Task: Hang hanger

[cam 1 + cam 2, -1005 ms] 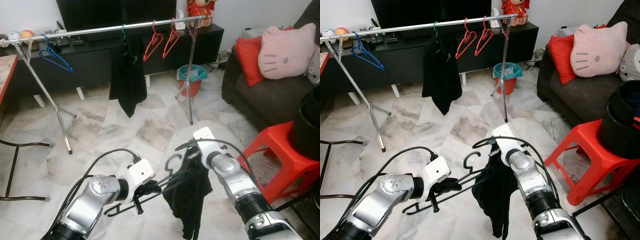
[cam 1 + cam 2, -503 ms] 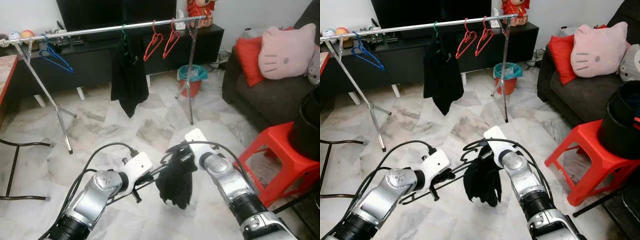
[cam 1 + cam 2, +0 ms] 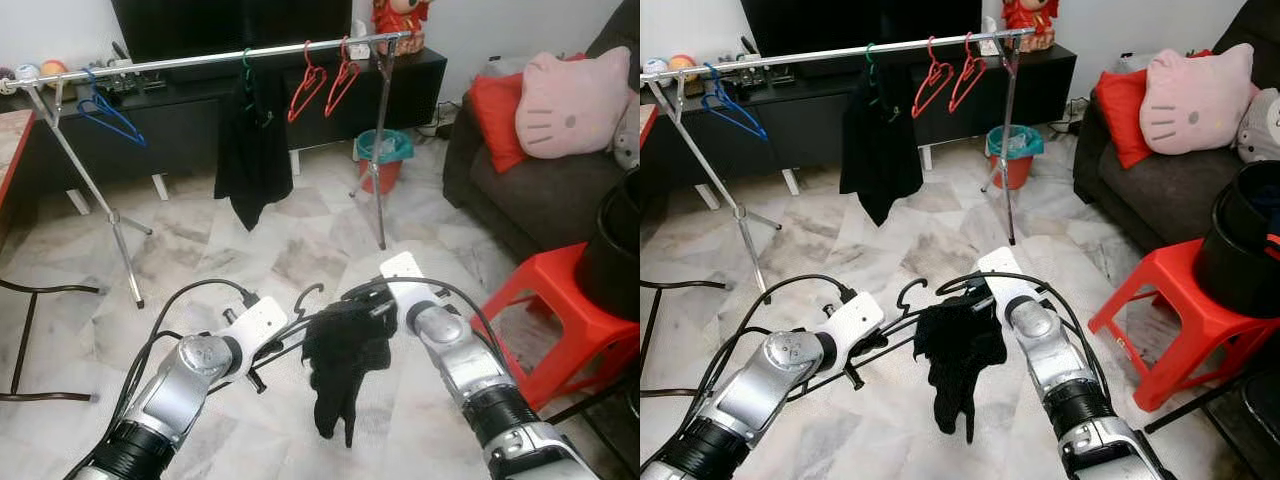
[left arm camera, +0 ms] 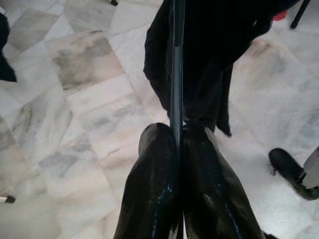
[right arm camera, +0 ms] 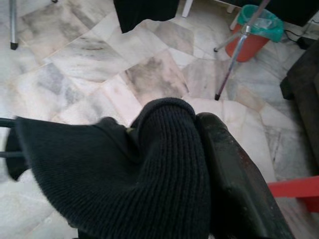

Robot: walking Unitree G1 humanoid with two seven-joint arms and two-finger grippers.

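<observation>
A black hanger (image 3: 296, 312) is held low over the floor, its hook pointing up. My left gripper (image 3: 262, 352) is shut on its bar (image 4: 177, 74). A black knit garment (image 3: 345, 350) is bunched over the hanger's right part, with a tail drooping down. My right gripper (image 3: 372, 312) is shut on the garment's top fold (image 5: 164, 164). Ahead stands a silver clothes rail (image 3: 200, 58) carrying two red hangers (image 3: 305, 85), a blue hanger (image 3: 105, 112) and a black garment on a green hanger (image 3: 252, 150).
A red stool (image 3: 560, 300) with a black bucket (image 3: 615, 250) stands at my right, beside a dark sofa (image 3: 540, 190) with cushions. A teal bin (image 3: 383, 150) sits by the rail's right leg. A black chair frame (image 3: 30, 340) is at the left.
My left gripper has moved the hanger sideways, and its hook now stands up left of the garment. The garment still hangs from the right gripper, now bunched a little further left.
</observation>
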